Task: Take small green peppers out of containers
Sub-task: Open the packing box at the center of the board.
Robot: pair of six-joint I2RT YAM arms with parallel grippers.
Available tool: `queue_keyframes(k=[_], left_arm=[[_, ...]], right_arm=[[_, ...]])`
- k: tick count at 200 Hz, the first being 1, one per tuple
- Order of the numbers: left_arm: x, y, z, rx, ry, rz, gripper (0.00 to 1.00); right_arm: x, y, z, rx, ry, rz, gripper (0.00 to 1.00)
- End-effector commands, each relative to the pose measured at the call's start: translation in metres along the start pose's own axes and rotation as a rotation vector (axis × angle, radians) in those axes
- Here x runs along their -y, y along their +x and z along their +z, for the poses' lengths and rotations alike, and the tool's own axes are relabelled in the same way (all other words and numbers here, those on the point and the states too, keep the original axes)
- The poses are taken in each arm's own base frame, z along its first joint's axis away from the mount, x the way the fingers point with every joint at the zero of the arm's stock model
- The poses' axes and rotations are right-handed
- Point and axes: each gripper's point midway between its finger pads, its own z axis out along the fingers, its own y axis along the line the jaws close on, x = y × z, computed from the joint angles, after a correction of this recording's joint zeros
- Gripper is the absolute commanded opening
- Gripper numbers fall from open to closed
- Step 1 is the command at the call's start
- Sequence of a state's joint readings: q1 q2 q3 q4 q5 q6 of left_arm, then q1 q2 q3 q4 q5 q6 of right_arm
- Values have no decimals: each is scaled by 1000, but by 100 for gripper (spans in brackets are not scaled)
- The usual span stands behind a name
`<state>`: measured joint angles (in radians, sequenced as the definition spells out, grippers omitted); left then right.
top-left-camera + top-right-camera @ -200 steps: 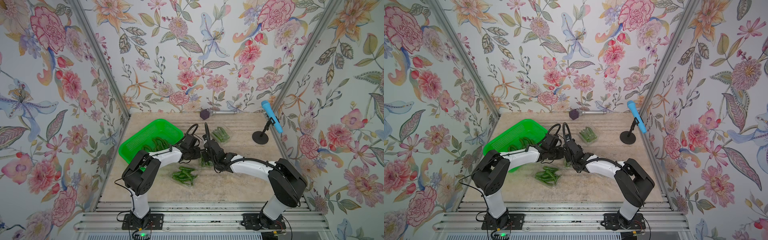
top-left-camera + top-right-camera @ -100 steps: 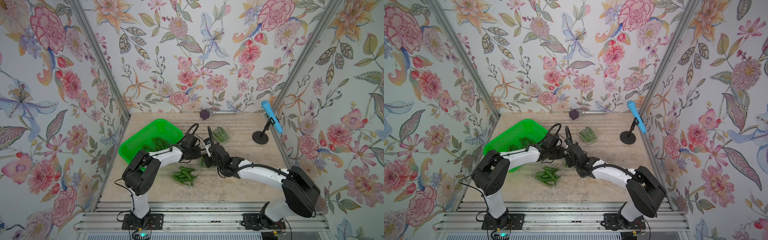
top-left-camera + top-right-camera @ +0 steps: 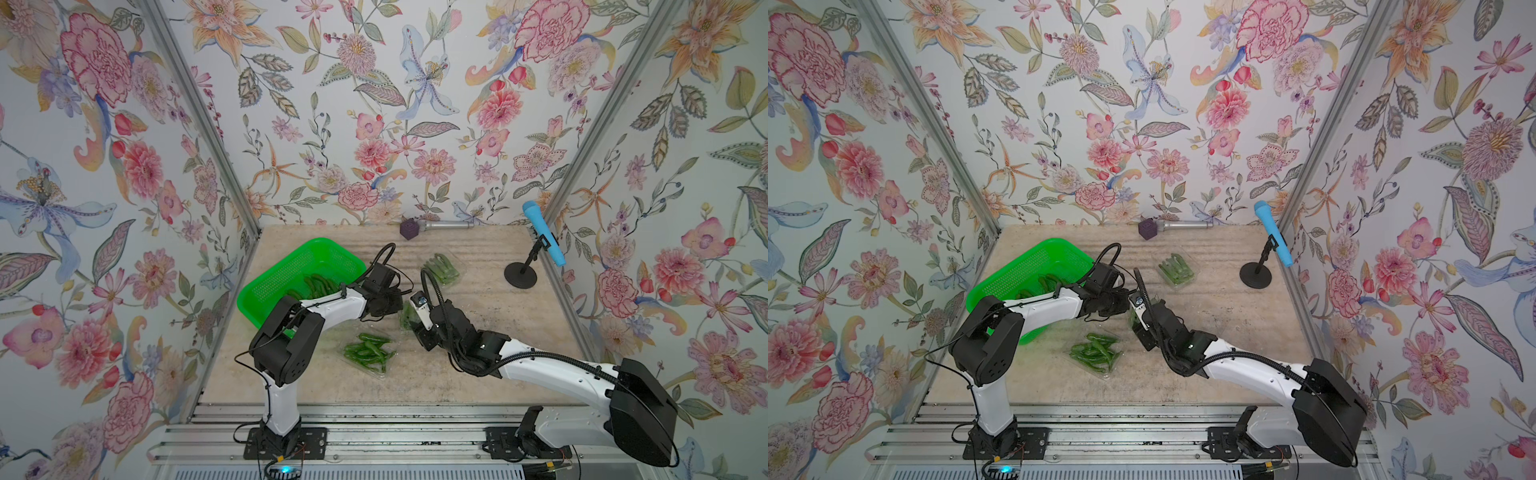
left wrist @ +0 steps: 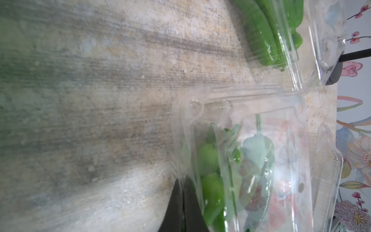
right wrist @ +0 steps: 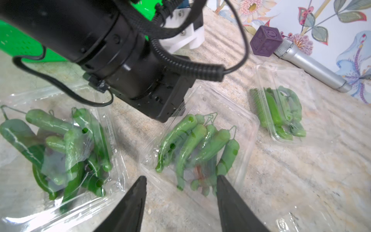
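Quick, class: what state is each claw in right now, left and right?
Left claw: closed, pinching the clear rim of the middle container.
Right claw: open, holding nothing, poised at that container's edge.

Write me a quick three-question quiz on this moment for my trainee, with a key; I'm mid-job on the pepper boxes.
1. True or false: the right gripper has its jaws shut.
2. Beside the purple cube near the back wall lies: A a silver microphone; B a spoon; C a red ball.
3. How many clear containers holding small green peppers show in the right wrist view?
Key: 1 false, its jaws stand apart. 2 A. 3 three.
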<state>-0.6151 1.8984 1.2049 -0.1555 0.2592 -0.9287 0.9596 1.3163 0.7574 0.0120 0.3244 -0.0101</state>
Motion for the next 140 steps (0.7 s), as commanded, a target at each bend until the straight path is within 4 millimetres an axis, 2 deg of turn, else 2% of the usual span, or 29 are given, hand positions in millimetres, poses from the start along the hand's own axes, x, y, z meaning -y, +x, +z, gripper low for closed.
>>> queue_keyframes(k=[1,49,114,140], left_arm=[[-1,-1,4,-12,8,-43,0],[0,-2,3,-6,7,-41,0],[0,1,5,-18,17,-40,0],[1,1,5,-17,27,-41,0]], right_arm=[[-5,2,2,-21,50,-137,58],[-21,7,17,-40,59,-222,59],[-29,1,37,-44,51,-221,59],[-24,3,46,-51,92,-222,59]])
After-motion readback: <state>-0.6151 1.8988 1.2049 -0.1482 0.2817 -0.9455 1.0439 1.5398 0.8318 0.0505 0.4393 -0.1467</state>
